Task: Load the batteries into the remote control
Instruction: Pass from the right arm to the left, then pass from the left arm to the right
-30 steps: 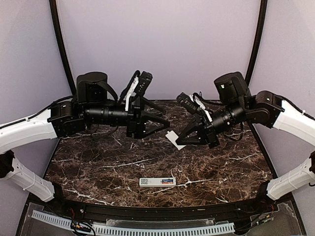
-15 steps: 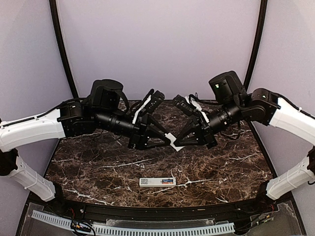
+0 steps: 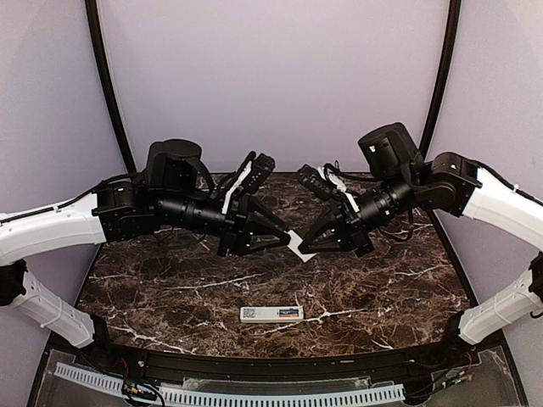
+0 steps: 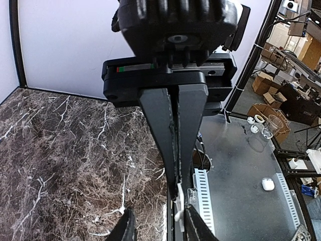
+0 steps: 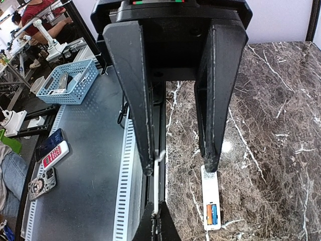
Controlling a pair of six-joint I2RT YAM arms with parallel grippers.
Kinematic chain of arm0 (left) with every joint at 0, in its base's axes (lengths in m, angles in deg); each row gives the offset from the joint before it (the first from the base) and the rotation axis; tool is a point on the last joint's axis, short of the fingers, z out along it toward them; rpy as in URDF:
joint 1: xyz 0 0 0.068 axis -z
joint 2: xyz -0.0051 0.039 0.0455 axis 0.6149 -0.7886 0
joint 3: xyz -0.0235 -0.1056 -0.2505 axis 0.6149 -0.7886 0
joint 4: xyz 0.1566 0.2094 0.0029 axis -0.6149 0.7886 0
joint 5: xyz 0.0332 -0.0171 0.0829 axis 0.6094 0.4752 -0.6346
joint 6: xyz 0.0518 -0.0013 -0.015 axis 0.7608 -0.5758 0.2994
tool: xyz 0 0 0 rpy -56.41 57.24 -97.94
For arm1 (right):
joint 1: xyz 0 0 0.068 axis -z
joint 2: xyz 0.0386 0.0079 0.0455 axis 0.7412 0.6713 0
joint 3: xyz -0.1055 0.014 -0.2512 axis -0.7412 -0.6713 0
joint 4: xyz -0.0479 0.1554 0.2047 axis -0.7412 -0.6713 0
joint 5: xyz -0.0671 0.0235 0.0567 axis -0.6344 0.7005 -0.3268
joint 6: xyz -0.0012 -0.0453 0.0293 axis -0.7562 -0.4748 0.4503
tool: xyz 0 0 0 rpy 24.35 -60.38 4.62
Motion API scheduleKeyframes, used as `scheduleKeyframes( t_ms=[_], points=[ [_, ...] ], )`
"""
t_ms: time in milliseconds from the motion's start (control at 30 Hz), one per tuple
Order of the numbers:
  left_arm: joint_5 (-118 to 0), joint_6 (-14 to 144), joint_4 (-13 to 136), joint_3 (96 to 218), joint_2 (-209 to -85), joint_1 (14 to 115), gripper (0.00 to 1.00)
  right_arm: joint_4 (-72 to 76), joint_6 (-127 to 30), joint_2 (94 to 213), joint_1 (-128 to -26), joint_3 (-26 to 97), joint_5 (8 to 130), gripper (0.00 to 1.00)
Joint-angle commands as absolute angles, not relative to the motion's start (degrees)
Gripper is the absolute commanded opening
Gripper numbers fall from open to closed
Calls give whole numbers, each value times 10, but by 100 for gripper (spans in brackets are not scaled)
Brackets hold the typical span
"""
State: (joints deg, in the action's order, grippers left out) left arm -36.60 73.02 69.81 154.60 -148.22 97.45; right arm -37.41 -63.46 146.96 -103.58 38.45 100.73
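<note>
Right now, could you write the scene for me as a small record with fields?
remote control: lying flat on the table, toward its near edge
batteries: orange and blue, side by side inside the remote
right gripper: shut on a thin white plate, held in air
left gripper: open, one finger each side of that plate

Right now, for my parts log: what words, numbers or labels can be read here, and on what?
No text can be read.
remote control: sticker at one end, too small to read.
batteries: any print is blurred.
</note>
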Motion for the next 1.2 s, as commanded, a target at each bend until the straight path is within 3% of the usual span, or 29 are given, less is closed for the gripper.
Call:
scheduleKeyframes(
  t_ms=[0, 167, 333, 533, 633, 733, 867, 1167],
  points=[
    [-362, 734, 689, 1549, -1482, 972, 30, -371, -639, 1478, -1042, 399, 1021, 0],
    [-351, 732, 685, 1555, -1494, 972, 19, -373, -639, 1484, -1044, 400, 1022, 0],
    [-339, 729, 679, 1554, -1495, 972, 1, -370, -640, 1483, -1044, 399, 1020, 0],
    [-341, 725, 678, 1548, -1486, 972, 0, -363, -634, 1479, -1044, 397, 1008, 0],
    [-352, 705, 654, 1540, -1480, 972, 0, -346, -616, 1469, -1044, 391, 975, 21],
    [-389, 679, 617, 1520, -1468, 972, 0, -310, -591, 1447, -1041, 371, 932, 48],
    [-449, 636, 545, 1488, -1449, 972, 0, -199, -509, 1399, -1023, 305, 886, 78],
    [-506, 589, 415, 1436, -1423, 972, 0, 109, -279, 1346, -1000, 156, 864, 87]
  ],
)
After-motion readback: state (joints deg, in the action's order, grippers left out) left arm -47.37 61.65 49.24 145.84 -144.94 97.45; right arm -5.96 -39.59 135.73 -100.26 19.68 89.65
